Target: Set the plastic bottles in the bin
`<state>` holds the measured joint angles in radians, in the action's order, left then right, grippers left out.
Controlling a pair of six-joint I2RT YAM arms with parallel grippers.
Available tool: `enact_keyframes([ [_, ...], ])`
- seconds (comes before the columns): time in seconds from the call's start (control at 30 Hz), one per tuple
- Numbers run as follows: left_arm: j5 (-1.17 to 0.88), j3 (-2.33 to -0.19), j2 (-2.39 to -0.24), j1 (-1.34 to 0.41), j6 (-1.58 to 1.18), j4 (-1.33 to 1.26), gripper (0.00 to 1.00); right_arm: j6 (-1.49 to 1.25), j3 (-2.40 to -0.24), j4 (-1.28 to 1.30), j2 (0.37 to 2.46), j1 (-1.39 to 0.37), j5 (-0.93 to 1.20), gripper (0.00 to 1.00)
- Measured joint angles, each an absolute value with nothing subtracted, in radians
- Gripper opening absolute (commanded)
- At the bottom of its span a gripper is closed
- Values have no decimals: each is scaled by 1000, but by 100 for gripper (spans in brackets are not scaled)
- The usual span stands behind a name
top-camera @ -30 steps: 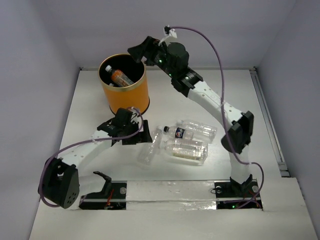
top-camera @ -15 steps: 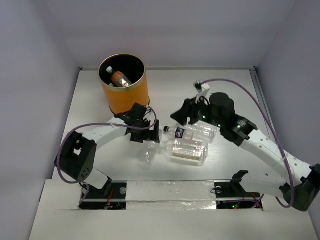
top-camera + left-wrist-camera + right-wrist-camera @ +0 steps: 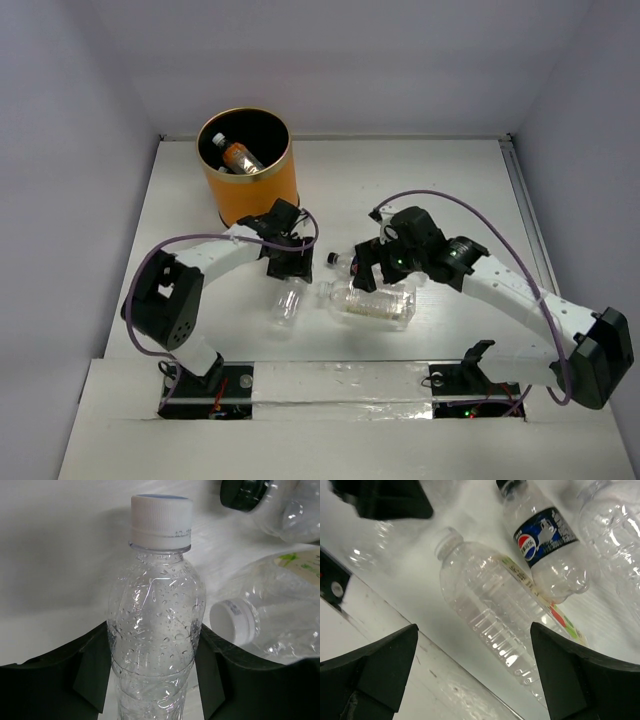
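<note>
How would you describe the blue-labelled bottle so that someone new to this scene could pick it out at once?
Start at the orange bin at the back left of the table; a cluster of bottles lies in front of it, to the right. The blue-labelled bottle lies mid-cluster, and it alone bears a dark blue label with a round logo.
</note>
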<state>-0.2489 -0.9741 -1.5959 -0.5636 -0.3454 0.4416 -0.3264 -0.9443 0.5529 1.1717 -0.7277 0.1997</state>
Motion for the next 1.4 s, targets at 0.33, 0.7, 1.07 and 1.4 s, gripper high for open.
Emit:
enact_keyframes([
  [0.33, -215, -1338, -1332, -563, -365, 648, 37, -229, -1068, 668, 1302, -728, 220, 100],
  [0.7, -207, -1870, -1449, -339, -376, 638, 36, -218, -1089, 730, 1408, -728, 213, 100],
  [1.07, -222, -1921, -1588, -173, -424, 488, 36, -323, -964, 686, 1342, -757, 199, 99],
  [1.4, -87, -1896, -1668, -153, -371, 277, 38, -421, -915, 666, 1322, -854, 246, 97],
])
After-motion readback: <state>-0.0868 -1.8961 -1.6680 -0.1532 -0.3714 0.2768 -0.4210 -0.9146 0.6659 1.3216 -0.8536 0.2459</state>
